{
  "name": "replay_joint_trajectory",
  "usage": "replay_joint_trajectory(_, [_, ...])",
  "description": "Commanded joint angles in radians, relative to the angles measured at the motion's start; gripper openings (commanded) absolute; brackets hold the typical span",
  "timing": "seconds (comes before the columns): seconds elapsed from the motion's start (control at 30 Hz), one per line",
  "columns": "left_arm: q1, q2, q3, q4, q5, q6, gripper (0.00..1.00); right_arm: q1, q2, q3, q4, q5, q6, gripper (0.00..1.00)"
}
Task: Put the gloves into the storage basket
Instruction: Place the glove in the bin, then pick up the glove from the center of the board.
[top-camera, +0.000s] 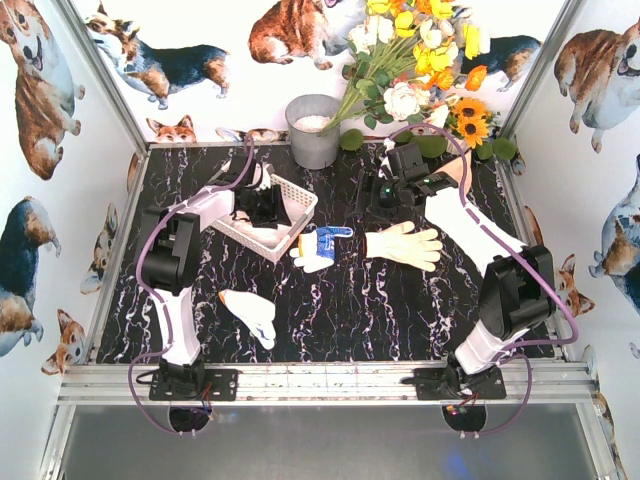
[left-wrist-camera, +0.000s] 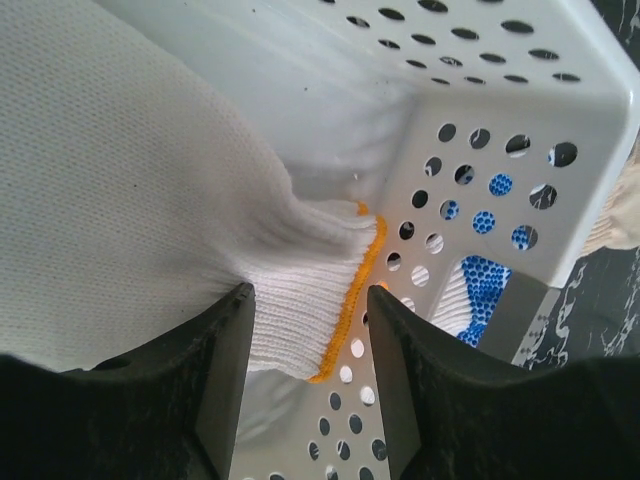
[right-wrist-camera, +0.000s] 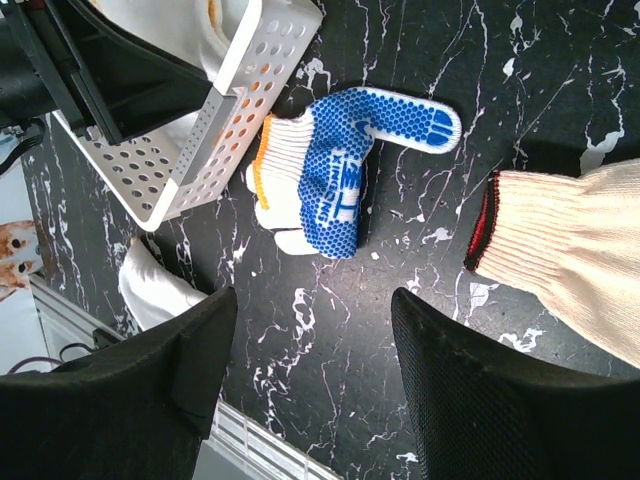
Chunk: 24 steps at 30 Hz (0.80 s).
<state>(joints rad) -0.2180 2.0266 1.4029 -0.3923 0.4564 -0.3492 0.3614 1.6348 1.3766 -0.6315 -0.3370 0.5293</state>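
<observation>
The left gripper (left-wrist-camera: 308, 300) reaches down into the storage basket (top-camera: 303, 203), its two dark fingers (left-wrist-camera: 225, 385) standing on either side of the orange-edged cuff of a white knit glove (left-wrist-camera: 130, 190) that lies inside the basket against its perforated wall. The cuff touches the left-hand finger, but whether the jaws actually pinch it cannot be told. The right gripper (right-wrist-camera: 312, 300) hovers over the black marbled table (top-camera: 350, 310) with its jaws spread wide and nothing between them. Below it lies a blue-and-white glove (right-wrist-camera: 335, 165), dotted palm up, just beside the basket's corner. A cream glove (top-camera: 405, 245) with a dark red cuff edge lies near it, on the right arm's side of the table. A second white glove (top-camera: 250, 315) rests apart from these, toward the near edge by the left arm. At the far edge stands a grey bucket (top-camera: 313, 130) — flowers (top-camera: 410, 60) spill beside it.
</observation>
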Motion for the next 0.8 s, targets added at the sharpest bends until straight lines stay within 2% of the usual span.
replay_joint_trajectory(0.0, [0.005, -0.002, -0.033, 0.122, -0.015, -0.078, 0.43, -0.003, -0.044, -0.004, 0.039, -0.005, -0.005, 0.65])
replay_joint_trajectory(0.13, [0.006, -0.047, -0.050, 0.136, -0.067, -0.069, 0.47, -0.005, -0.065, -0.009, 0.040, -0.004, -0.006, 0.65])
replay_joint_trajectory(0.23, [0.007, -0.113, -0.048, 0.130, -0.097, -0.038, 0.55, -0.013, -0.097, -0.031, 0.032, 0.000, -0.005, 0.65])
replay_joint_trajectory(0.43, [0.032, -0.318, 0.004, 0.008, -0.164, 0.052, 0.72, -0.047, -0.238, -0.152, -0.002, 0.056, 0.027, 0.66])
replay_joint_trajectory(0.53, [0.042, -0.426, 0.020, -0.083, -0.204, 0.102, 0.76, -0.050, -0.330, -0.240, -0.007, 0.107, 0.036, 0.66])
replay_joint_trajectory(0.63, [0.049, -0.546, -0.031, -0.158, -0.241, 0.114, 0.81, -0.052, -0.415, -0.320, -0.010, 0.129, 0.059, 0.66])
replay_joint_trajectory(0.77, [0.058, -0.736, -0.183, -0.232, -0.296, 0.071, 0.86, -0.049, -0.468, -0.402, 0.009, 0.070, 0.100, 0.65])
